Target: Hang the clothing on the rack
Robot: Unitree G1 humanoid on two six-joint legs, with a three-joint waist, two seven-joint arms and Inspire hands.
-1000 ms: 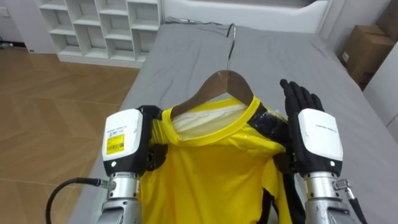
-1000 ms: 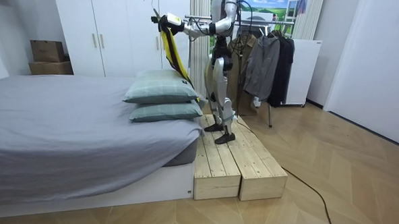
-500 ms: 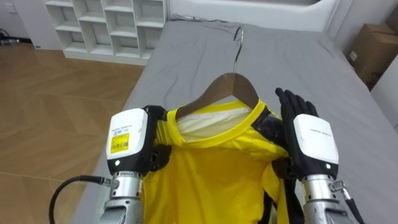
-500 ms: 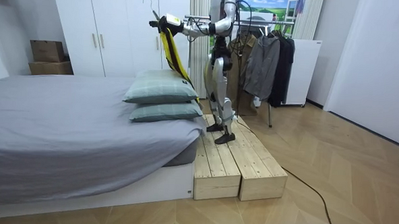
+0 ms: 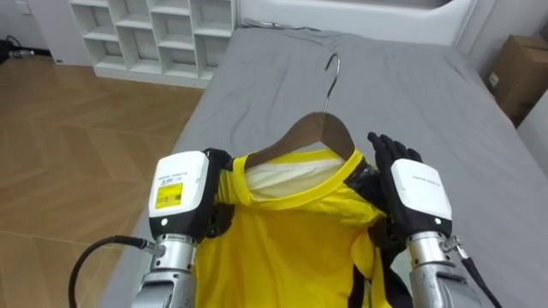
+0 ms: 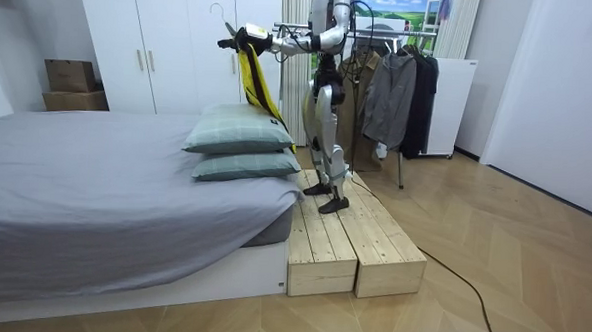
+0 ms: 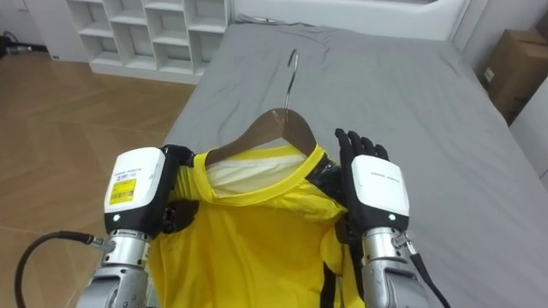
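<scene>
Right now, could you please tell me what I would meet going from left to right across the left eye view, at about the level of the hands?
left hand -> wooden hanger -> right hand -> grey bed sheet

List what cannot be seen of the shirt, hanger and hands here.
1. Left hand: its hold on the yellow shirt is hidden by its own back and the cloth, both eye views.
2. Wooden hanger: both arms covered by the shirt's shoulders.
3. Shirt's hem: cut off by the eye views' bottom edge; too small in the room view.
4. Right hand: palm side faces away from the camera.
</scene>
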